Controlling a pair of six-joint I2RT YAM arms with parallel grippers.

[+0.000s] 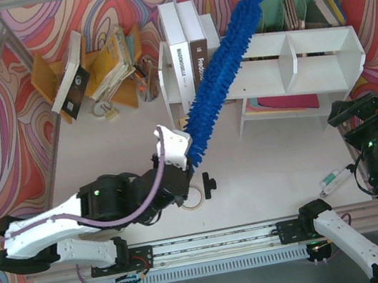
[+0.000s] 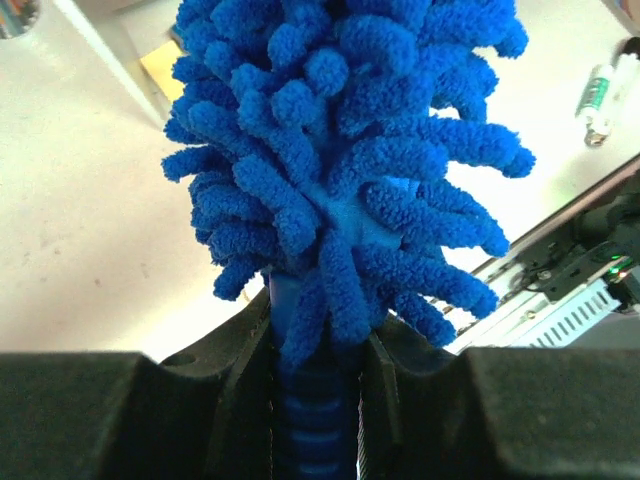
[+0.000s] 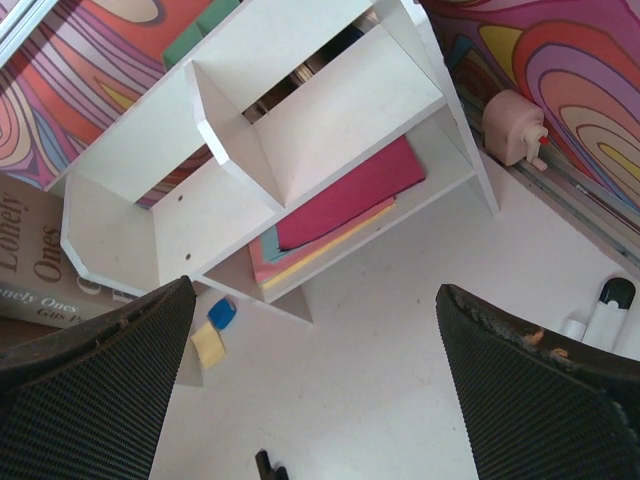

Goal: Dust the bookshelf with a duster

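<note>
From above, we see the left tool (image 1: 189, 159) near the middle of the tabletop (image 1: 280, 162), clamped on the base of the duster (image 1: 222, 78). The blue fluffy head slants up and away toward the far edge. It crosses in front of two upright books (image 1: 184, 48) and the left end of the bookshelf (image 1: 317, 36). We cannot tell whether the fibres touch the shelf. The bookshelf stands toward the far right corner, with a pink folder (image 1: 288, 102) on its lower tier. A teal file organizer (image 1: 298, 10) sits behind it, and a yellow-orange book rack (image 1: 89, 64) leans near the far left corner. The right tool (image 1: 350, 114) hovers by the right edge, just beside the shelf's right end. A marker (image 1: 337, 178) lies near the tabletop's near right corner.

In the left wrist view, the left tool (image 2: 315, 400) is closed on the duster's ribbed blue handle (image 2: 310, 430). The duster's (image 2: 350, 170) chenille strands fill most of the frame above it.

In the right wrist view, the right tool (image 3: 315, 400) is spread wide and holds nothing, its dark fingers (image 3: 90, 380) well apart over bare tabletop (image 3: 380, 360). Ahead of it is the bookshelf (image 3: 330, 120), its two open compartments split by a divider (image 3: 240, 150). The pink folder (image 3: 350, 195) lies beneath on teal and yellow sheets.
</note>
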